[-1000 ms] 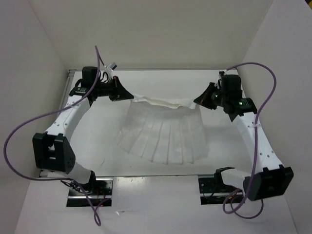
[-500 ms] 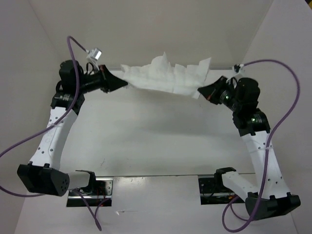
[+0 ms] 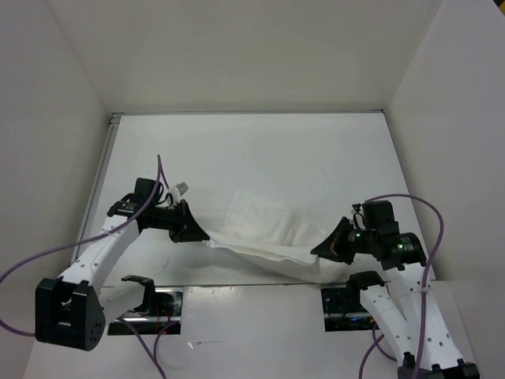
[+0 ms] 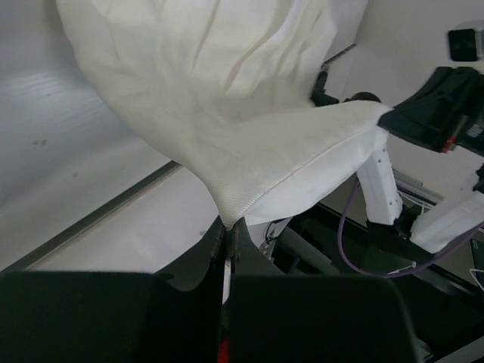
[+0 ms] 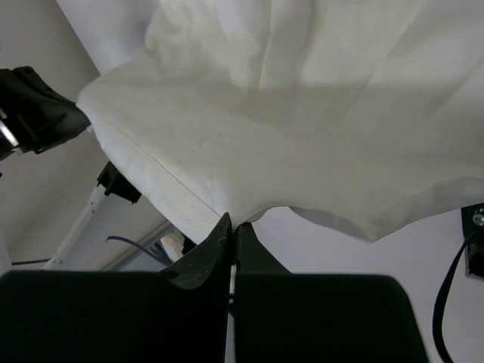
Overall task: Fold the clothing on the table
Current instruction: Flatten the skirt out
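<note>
Left tool (image 3: 200,235) and right tool (image 3: 319,251) are each clamped shut on a hem corner of the clothing (image 3: 264,229). It sags between them by the near edge of the surface (image 3: 237,150), far part resting there. To fold square, lower both corners level and together, hem taut.

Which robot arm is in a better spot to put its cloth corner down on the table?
Probably left. Both pinch corners of the clothing, but the left gripper is further over the table; the right gripper hangs close to its near edge.
</note>
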Robot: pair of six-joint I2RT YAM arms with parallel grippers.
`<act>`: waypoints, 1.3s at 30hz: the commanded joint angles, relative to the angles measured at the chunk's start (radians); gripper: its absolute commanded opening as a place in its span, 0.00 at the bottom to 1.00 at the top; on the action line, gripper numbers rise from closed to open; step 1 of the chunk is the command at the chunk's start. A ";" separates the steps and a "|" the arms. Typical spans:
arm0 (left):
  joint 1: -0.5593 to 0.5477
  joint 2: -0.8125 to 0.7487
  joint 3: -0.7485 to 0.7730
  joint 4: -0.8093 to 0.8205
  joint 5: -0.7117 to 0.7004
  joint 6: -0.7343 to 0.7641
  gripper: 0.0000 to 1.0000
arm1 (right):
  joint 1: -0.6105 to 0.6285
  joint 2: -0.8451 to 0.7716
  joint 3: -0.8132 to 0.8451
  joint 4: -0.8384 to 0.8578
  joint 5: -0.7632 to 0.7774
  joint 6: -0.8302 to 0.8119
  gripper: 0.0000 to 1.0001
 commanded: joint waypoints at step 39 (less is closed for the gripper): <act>0.117 0.367 0.419 0.214 -0.318 -0.056 0.00 | 0.099 0.774 0.370 0.347 0.268 -0.071 0.00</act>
